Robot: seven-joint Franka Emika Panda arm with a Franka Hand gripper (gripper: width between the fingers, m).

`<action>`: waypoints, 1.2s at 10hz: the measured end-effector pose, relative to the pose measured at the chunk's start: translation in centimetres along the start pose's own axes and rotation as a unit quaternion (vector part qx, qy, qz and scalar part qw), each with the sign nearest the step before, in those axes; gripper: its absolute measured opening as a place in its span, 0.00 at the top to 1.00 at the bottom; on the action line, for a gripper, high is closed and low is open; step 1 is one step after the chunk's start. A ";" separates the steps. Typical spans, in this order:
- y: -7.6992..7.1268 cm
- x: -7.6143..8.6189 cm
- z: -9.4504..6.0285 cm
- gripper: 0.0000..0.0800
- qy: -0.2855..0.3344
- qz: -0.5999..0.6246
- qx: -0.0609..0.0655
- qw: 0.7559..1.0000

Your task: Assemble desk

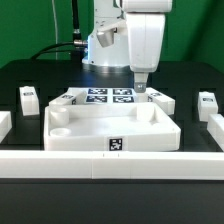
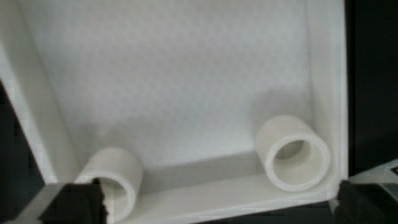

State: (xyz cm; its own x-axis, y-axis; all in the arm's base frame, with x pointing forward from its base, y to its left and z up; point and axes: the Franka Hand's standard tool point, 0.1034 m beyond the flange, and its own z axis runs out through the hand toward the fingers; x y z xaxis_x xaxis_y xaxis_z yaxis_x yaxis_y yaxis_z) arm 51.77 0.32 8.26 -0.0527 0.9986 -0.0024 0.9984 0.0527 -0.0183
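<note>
The desk's white tabletop (image 1: 80, 138) lies rim up in the middle of the table, with a tag on its front wall. My gripper (image 1: 141, 91) hangs over its far rim, towards the exterior view's right. In the wrist view the tabletop (image 2: 178, 90) fills the picture with two round corner sockets (image 2: 290, 152) (image 2: 116, 178). My gripper (image 2: 217, 200) is open, its dark fingertips (image 2: 63, 205) stand wide apart on either side of the end wall, and nothing is held. Short tagged legs stand at the exterior view's left (image 1: 28, 97) and right (image 1: 207, 101).
The marker board (image 1: 108, 97) lies flat just behind the tabletop. A long white rail (image 1: 110, 163) runs across the front. More white parts sit at the far left edge (image 1: 4, 122) and far right edge (image 1: 215, 128). The robot base (image 1: 105, 45) stands at the back.
</note>
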 end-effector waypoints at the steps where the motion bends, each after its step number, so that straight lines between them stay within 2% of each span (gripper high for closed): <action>1: -0.5 -0.9 0.4 0.19 0.001 -0.079 -0.005 0.997; 2: -1.6 -2.1 1.2 0.19 0.002 -0.122 -0.003 0.992; 5: -3.9 -4.0 3.5 0.19 0.009 -0.122 0.011 0.992; 9: -5.5 -4.2 7.2 0.19 0.022 -0.112 0.035 0.993; 11: -5.6 -4.6 7.5 0.19 0.023 -0.106 0.038 0.993; 12: -5.4 -4.6 7.3 0.31 0.022 -0.103 0.037 0.994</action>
State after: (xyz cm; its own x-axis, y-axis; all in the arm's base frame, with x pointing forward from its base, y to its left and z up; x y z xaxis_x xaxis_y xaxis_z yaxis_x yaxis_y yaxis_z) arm 46.45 -4.61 1.03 -0.2539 0.9658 0.0529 0.9622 0.2578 -0.0874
